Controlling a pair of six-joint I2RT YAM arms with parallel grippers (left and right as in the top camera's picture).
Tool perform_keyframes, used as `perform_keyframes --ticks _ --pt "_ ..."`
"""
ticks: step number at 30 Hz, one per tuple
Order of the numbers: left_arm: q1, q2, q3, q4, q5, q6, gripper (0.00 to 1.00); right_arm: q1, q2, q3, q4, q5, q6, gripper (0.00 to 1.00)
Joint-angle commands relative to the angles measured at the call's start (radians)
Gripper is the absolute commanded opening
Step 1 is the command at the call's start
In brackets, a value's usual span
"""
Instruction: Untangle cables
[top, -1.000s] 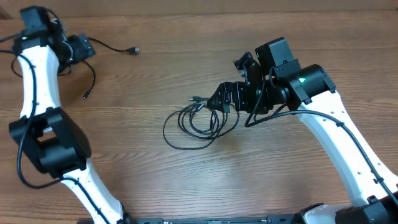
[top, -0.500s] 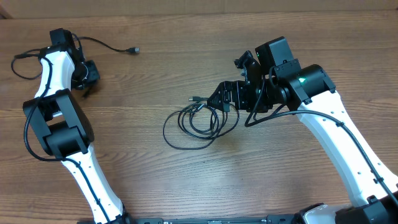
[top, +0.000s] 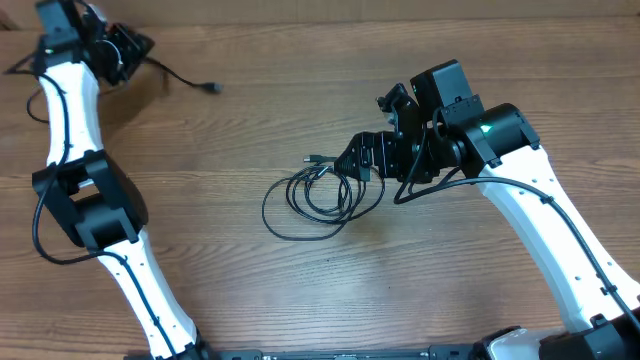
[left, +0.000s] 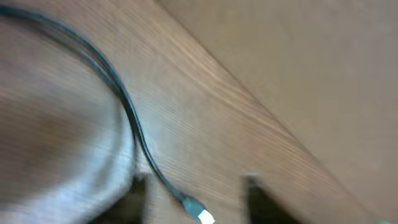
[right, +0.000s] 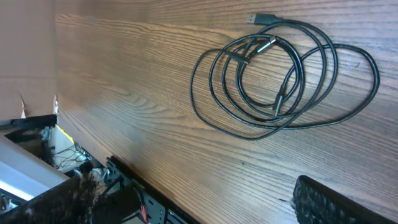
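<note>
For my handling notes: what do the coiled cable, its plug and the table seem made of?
Coiled cable: probably rubbery plastic sheath, black, slight sheen, bends in smooth loops. Plug: apparently metal, silvery tip. Table: wood or wood-look laminate, brown grain lines.

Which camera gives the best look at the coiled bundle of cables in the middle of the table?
The right wrist view: the coiled cables fill much of it, sharp, with loops and plugs distinct. Overhead shows the whole coil too, but small. The left wrist view misses it, showing only a separate cable, blurred, with a plug at its end.
</note>
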Motion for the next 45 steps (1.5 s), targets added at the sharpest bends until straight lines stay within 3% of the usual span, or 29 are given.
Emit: perform_keyframes --ticks 1,3,6,10,15,20,22,26,31,36,39,41,43,45 --pt "0.01 0.006 0.003 -0.164 -0.084 0.077 1.0 0.003 0.001 0.003 -0.003 0.008 -0.003 1.0" --pt "0.01 0.005 0.003 -0.269 -0.223 0.173 1.0 0.003 0.001 0.003 -0.01 0.008 -0.003 1.0" --pt "0.02 -0.019 0.011 -0.412 -0.324 0.183 1.0 0.003 0.001 0.003 -0.029 0.032 -0.002 1.0" --pt "0.041 -0.102 0.026 -0.487 -0.179 0.144 1.0 0.003 0.001 0.003 -0.045 0.038 -0.002 1.0" --pt "0.021 -0.223 0.026 -0.574 0.036 0.239 1.0 0.003 0.001 0.003 -0.03 0.05 -0.002 1.0" --pt "-0.063 -0.284 0.026 -0.698 0.035 0.294 1.0 -0.013 0.001 0.003 0.013 0.15 0.049 1.0" --pt "-0.127 -0.283 0.025 -0.764 0.035 0.362 1.0 -0.057 0.001 0.003 0.0 0.251 0.136 1.0" --pt "-0.266 -0.282 0.025 -0.868 0.025 0.5 0.99 -0.2 0.001 0.003 -0.034 0.282 0.135 1.0" --pt "-0.445 -0.278 0.023 -0.882 -0.093 0.5 1.0 -0.326 0.001 0.003 -0.106 0.296 0.135 1.0" --pt "-0.628 -0.259 0.014 -0.877 -0.142 0.49 1.0 -0.351 0.001 0.003 -0.104 0.295 0.135 1.0" --pt "-0.706 -0.24 0.013 -0.873 -0.298 0.357 1.0 -0.351 0.001 0.003 -0.104 0.296 0.135 1.0" --pt "-0.734 -0.229 0.012 -0.901 -0.319 0.316 1.0 -0.351 0.001 0.003 -0.104 0.296 0.135 1.0" --pt "-0.755 -0.221 -0.008 -0.945 -0.446 0.314 1.0 -0.351 0.001 0.003 -0.104 0.295 0.135 1.0" --pt "-0.746 -0.22 -0.032 -0.945 -0.444 0.295 1.0 -0.351 0.001 0.003 -0.104 0.295 0.135 1.0"
